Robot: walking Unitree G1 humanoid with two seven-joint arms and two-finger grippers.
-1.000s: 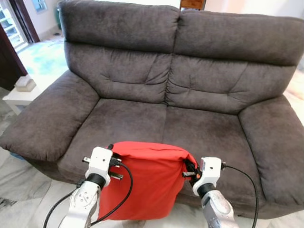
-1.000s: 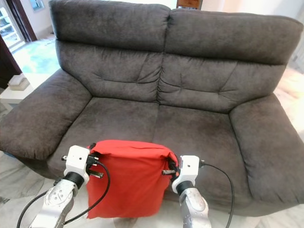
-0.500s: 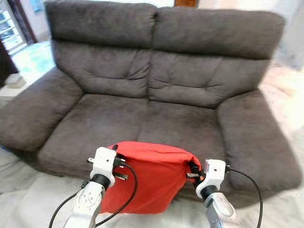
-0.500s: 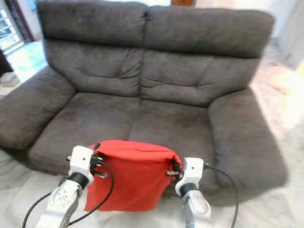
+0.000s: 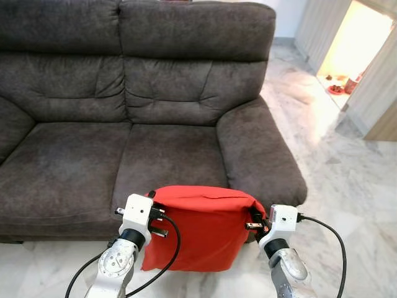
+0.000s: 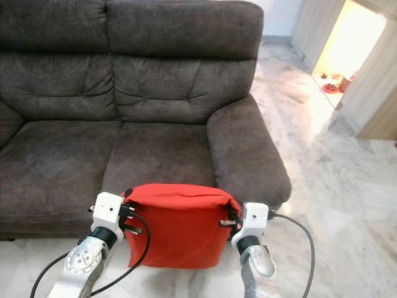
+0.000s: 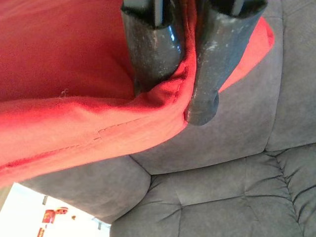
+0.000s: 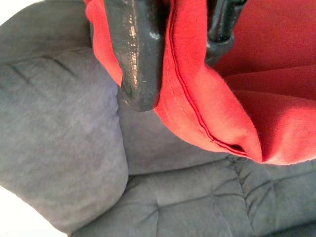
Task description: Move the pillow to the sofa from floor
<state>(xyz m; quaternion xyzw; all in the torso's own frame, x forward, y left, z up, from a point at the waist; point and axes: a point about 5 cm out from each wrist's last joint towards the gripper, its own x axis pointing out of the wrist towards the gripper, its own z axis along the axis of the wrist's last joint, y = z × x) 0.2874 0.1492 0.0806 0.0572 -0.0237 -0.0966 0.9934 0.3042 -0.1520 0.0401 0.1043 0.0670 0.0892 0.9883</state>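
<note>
A red pillow [image 5: 198,226] hangs in the air in front of the dark grey sofa [image 5: 167,152], over the front edge of the right seat cushion. My left gripper [image 5: 149,205] is shut on its upper left corner and my right gripper [image 5: 254,218] is shut on its upper right corner. In the left wrist view the two black fingers [image 7: 210,59] pinch the red seam [image 7: 168,94]. The right wrist view shows the fingers [image 8: 133,54] clamped on the pillow's red edge [image 8: 197,103] above the sofa seat.
The sofa's right armrest [image 5: 257,149] stands just right of the pillow. Pale marble floor [image 5: 347,180] spreads to the right toward a bright doorway [image 5: 350,56]. Black cables [image 5: 325,239] loop from both wrists.
The camera has swung to the right: the sofa has slid left in view and the floor with the doorway has come in. Both grippers still hold the pillow the same way.
</note>
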